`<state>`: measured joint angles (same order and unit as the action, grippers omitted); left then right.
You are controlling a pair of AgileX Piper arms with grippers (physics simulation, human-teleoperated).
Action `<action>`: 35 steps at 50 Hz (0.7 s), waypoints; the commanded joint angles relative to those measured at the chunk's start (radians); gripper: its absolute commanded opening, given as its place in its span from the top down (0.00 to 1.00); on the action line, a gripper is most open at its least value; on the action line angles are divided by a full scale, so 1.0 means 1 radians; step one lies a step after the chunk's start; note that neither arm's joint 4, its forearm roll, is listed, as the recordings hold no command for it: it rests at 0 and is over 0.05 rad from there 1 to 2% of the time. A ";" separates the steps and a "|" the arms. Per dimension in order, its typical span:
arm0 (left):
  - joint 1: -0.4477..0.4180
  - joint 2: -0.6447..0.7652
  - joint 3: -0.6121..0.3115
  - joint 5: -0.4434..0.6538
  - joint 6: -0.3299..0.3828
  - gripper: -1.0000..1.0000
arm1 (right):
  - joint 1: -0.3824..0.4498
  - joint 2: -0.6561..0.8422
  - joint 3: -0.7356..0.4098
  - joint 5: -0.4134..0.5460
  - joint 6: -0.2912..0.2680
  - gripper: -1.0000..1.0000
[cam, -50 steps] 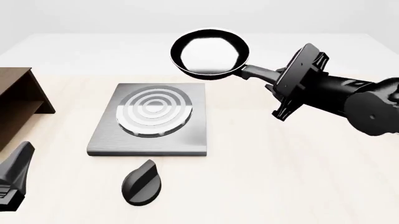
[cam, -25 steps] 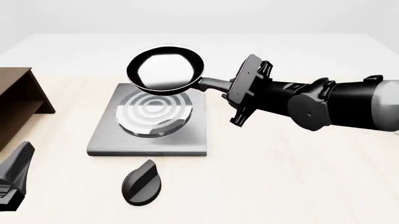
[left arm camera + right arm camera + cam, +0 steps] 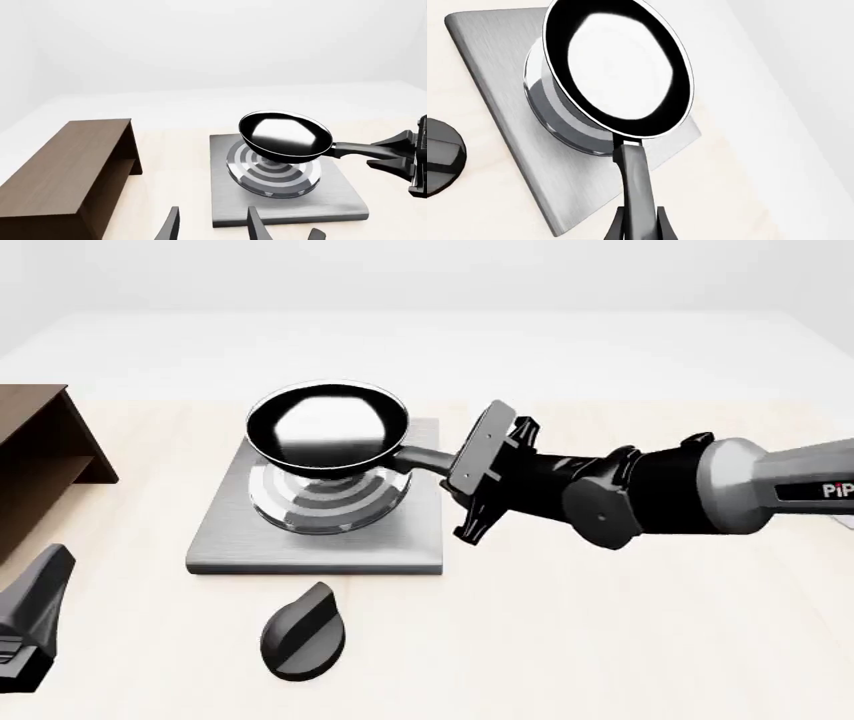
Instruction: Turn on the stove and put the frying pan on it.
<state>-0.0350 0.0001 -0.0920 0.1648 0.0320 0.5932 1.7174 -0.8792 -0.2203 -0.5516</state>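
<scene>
White table (image 3: 641, 640) — stove (image 3: 227, 540), brown shelf (image 3: 40, 455) — white surroundings.

One partial marking on the right arm

At the right edge of the front view, the grey sleeve of the right arm (image 3: 747, 495) carries white letters "PiP", cut off by the frame; nothing else is readable.
</scene>
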 commanded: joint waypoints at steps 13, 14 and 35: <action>0.001 0.000 -0.004 0.001 -0.001 0.00 | 0.009 0.024 0.031 -0.063 0.069 1.00; 0.001 0.000 -0.004 0.001 -0.001 0.00 | 0.004 0.029 0.042 -0.081 0.057 1.00; 0.002 0.000 -0.002 -0.001 -0.008 0.00 | 0.061 0.014 0.073 -0.080 0.044 0.00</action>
<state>-0.0331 0.0001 -0.0953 0.1644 0.0273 0.6217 1.7558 -0.8070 -0.3040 -0.5071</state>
